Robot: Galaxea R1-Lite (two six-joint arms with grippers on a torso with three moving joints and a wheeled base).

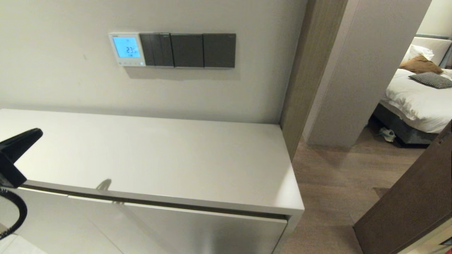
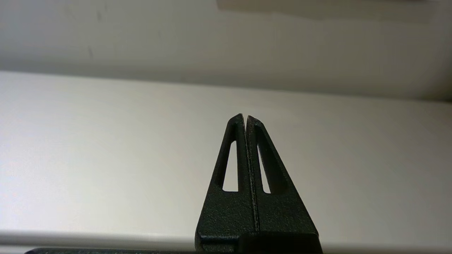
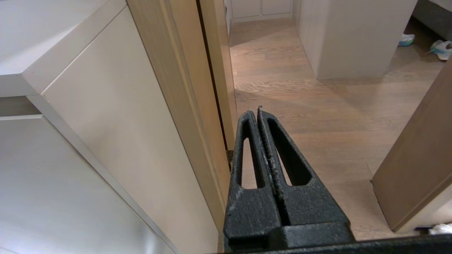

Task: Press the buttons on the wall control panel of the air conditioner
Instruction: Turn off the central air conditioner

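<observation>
Left hand (image 1: 33,133), clenched and empty, hovers over the bench (image 1: 159,158), well below the lit air conditioner's wall control panel (image 1: 126,49); right hand (image 3: 255,112) clenched too.

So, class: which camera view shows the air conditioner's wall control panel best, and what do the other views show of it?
The head view: the air conditioner's wall control panel is on the wall with its blue screen lit, left of the dark switch plates. Neither wrist view shows it; the left gripper faces the cabinet top, the right gripper the floor.
</observation>
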